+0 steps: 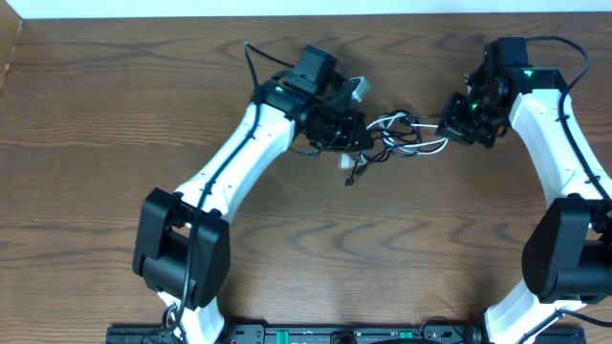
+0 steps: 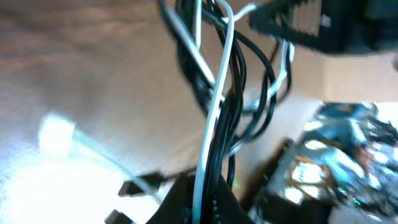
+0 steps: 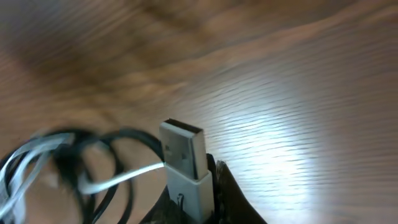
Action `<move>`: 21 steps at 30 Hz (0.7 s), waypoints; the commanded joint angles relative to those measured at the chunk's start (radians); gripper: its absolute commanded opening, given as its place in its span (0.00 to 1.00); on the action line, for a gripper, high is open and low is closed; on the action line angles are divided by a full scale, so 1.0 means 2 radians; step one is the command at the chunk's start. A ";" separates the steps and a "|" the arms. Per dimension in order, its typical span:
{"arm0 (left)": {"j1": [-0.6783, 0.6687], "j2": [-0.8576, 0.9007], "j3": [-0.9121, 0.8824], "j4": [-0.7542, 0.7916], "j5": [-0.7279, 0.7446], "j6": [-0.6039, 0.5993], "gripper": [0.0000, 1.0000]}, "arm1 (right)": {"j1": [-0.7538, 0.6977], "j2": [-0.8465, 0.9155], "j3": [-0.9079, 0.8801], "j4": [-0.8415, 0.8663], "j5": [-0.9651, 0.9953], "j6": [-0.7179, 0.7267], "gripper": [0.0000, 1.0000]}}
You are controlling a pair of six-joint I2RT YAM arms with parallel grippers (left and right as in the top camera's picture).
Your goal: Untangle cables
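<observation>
On the bench (image 1: 96,143), your left pincer (image 1: 358,130) and right pincer (image 1: 448,122) each clamp the cables (image 1: 409,135) strung between them.

White links (image 1: 239,153) — black joints (image 1: 182,244), tiny green lights (image 1: 527,73).

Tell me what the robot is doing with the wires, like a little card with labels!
cables: one white, one black, looped together between the two grippers
white cable: runs up from the left gripper beside the black strands
black cable: several loops crossing the white one
left gripper: shut on the cables
right gripper: shut on the white USB plug, metal end sticking out
loose plug ends: lying on the wooden table
job: not yet untangled
</observation>
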 commanded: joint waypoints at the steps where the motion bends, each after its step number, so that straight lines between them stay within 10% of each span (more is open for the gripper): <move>1: 0.041 -0.019 -0.002 -0.036 0.059 0.062 0.07 | -0.016 -0.002 0.006 0.004 0.162 0.027 0.06; 9: 0.095 -0.022 -0.002 -0.065 0.055 0.089 0.07 | -0.060 -0.002 0.006 0.001 0.149 -0.016 0.08; 13: 0.082 -0.022 -0.002 -0.064 0.055 0.089 0.07 | -0.061 -0.003 0.008 -0.014 -0.095 -0.190 0.37; 21: 0.044 -0.022 -0.002 -0.060 -0.017 0.089 0.08 | -0.047 -0.003 0.008 -0.041 -0.208 -0.256 0.80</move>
